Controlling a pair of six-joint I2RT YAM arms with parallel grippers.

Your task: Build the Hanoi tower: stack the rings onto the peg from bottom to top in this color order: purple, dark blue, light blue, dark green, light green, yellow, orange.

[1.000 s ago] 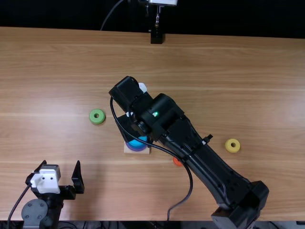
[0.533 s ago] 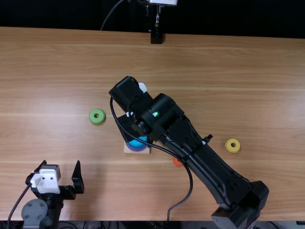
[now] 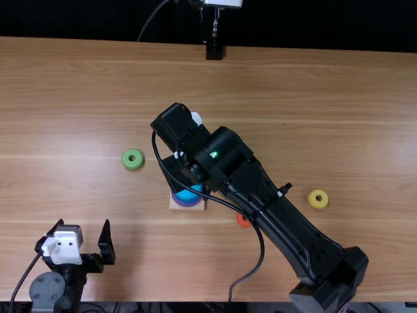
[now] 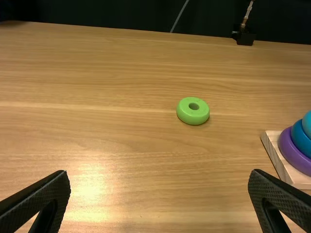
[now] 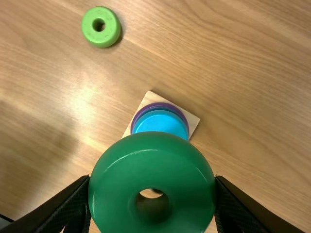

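The right gripper [image 3: 184, 181] hangs over the wooden base [image 3: 194, 206], partly hiding the stack. Seen from its own wrist, the right gripper [image 5: 152, 204] is shut on the dark green ring [image 5: 121, 170], held above the stack. On the base lie the purple ring [image 4: 292, 154], the dark blue ring [image 4: 302, 141] and the light blue ring [image 5: 160, 122]. My left gripper [image 3: 88, 244] stands open at the near left; its wrist view has the left gripper [image 4: 160, 194] with nothing between its fingers. The light green ring [image 3: 133, 159] lies left of the base, the yellow ring [image 3: 318, 199] far right.
The orange ring [image 3: 243, 220] lies right of the base, partly beneath the right arm. That arm and its loose cable cross the table from the near right corner to the middle. A black stand [image 3: 214, 51] is at the far edge.
The right gripper has shifted very slightly to the right in the top view. The left arm and the rings on the table have stayed where they were.
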